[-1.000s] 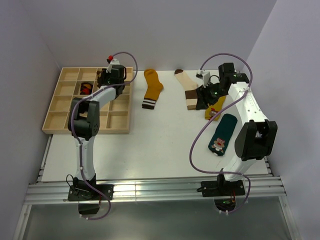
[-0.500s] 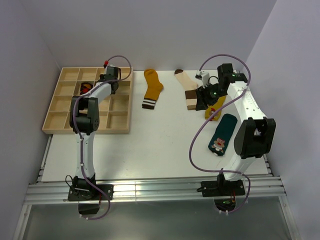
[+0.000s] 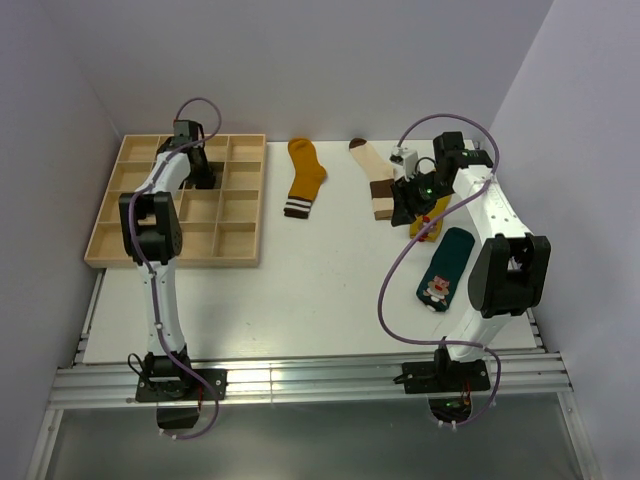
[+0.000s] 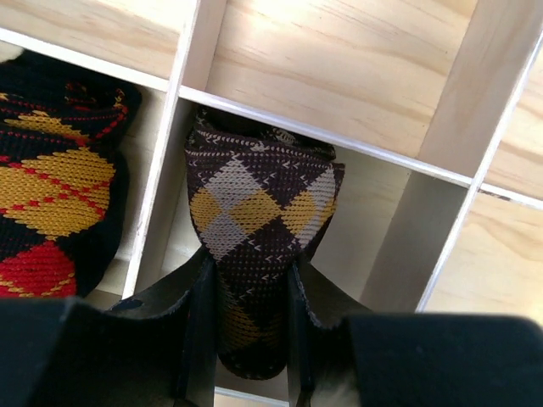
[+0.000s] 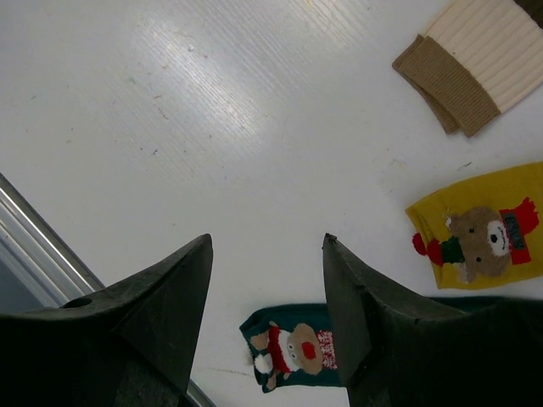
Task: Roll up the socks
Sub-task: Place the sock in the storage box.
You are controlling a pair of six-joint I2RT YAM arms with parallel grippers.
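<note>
My left gripper (image 4: 249, 267) is shut on a rolled brown argyle sock (image 4: 259, 199) with yellow and grey diamonds, set in a compartment of the wooden tray (image 4: 339, 140). From above, this gripper (image 3: 197, 170) is over the tray's back rows. A second argyle roll (image 4: 51, 186), black with orange and red, fills the compartment to the left. My right gripper (image 5: 267, 239) hangs open over bare table, nothing between its fingers. Around it lie a teal sock (image 5: 293, 348), a yellow sock (image 5: 479, 229) and a cream sock (image 5: 471, 59) with a brown band. A mustard sock (image 3: 305, 178) lies flat at mid-table.
The wooden tray (image 3: 236, 241) takes up the table's left side; several of its compartments show bare wood. In the top view the cream sock (image 3: 378, 182), yellow sock (image 3: 430, 218) and teal sock (image 3: 445, 268) lie along the right, near the right gripper (image 3: 412, 200). Walls close in behind and on both sides.
My left arm has come down into the tray, its gripper turning on the way. The right arm has barely moved.
</note>
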